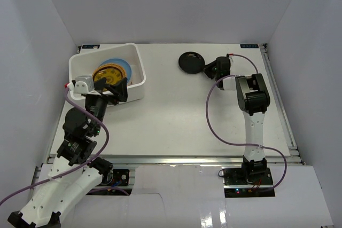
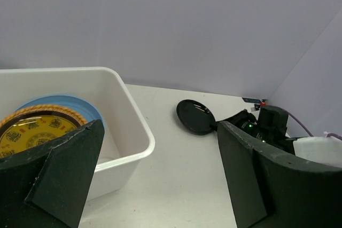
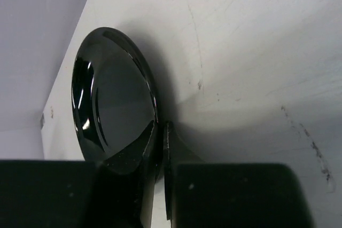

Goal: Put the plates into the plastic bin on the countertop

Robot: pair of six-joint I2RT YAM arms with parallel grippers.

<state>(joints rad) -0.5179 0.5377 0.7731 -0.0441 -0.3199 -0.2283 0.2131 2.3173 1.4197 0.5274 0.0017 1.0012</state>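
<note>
Clenched with the right gripper (image 1: 207, 69) on the rim of the black plate (image 1: 191, 62), at the far middle of the countertop (image 1: 176, 110); from there to the plastic bin (image 1: 141, 72), well apart, leftward; beside the bin's near wall, spread wide and empty, the left gripper (image 1: 109, 86).

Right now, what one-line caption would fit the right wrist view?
Right gripper closed on the rim of the black plate above the white countertop.

black plate (image 1: 190, 62), white bin (image 1: 142, 71)
</note>
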